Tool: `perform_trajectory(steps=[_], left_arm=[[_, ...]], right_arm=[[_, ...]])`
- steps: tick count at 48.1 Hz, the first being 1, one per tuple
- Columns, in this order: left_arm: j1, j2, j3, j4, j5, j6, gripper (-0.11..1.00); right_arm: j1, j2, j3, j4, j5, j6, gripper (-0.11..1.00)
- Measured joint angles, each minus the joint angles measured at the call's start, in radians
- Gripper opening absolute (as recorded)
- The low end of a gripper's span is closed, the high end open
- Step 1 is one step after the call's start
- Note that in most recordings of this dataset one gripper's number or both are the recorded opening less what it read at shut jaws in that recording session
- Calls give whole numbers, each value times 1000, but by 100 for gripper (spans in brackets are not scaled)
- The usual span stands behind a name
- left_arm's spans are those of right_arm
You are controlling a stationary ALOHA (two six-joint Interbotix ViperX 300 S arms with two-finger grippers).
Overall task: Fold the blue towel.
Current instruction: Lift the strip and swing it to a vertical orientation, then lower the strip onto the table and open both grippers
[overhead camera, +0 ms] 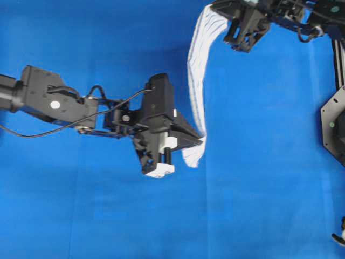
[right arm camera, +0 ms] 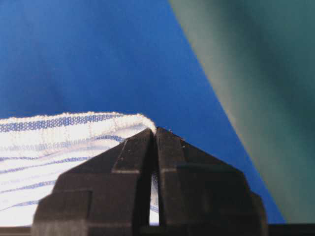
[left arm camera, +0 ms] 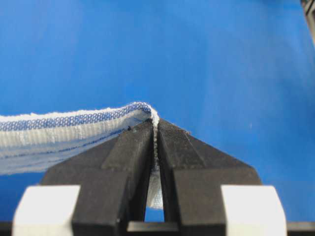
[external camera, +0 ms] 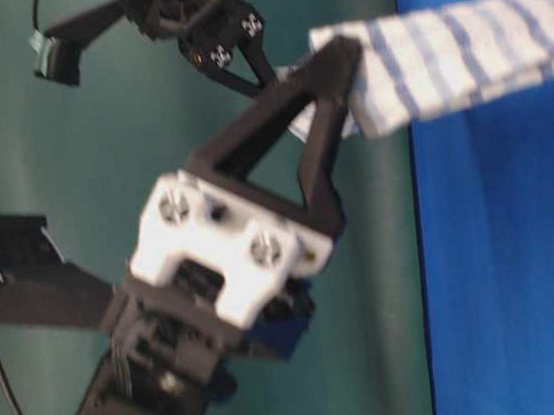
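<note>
Overhead view is showing the blue towel (overhead camera: 198, 70) hanging in the air as a bunched strip above the blue tabletop (overhead camera: 81, 216), strung between the two arms. Left pincer (overhead camera: 200, 141) is clenching its lower end, right pincer (overhead camera: 230, 28) its upper end. Keeping both grips firm and the strip taut matters while lowering it evenly.

Below me a plain blue sheet (overhead camera: 108, 216) covers the whole work surface, faint fold creases crossing its lower half. I see nothing resting flat on it.
</note>
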Motion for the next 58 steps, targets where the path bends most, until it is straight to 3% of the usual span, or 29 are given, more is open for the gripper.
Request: perform_trajectory(steps=[11, 23, 32, 42, 58], left_arm=[[-2, 51, -49, -2, -12, -2, 2], [-17, 61, -32, -15, -64, -18, 2], [-17, 61, 31, -17, -153, -83, 2], [-15, 61, 114, -21, -245, -104, 2], [-15, 14, 227, -25, -279, -192, 2]], right_arm=[[-8, -34, 23, -3, 9, -8, 1], [-9, 52, -38, -17, 15, -26, 1], [-8, 146, -103, -20, 25, -26, 1], [-2, 245, -175, -20, 26, -28, 1], [25, 348, -278, -21, 26, -32, 1]])
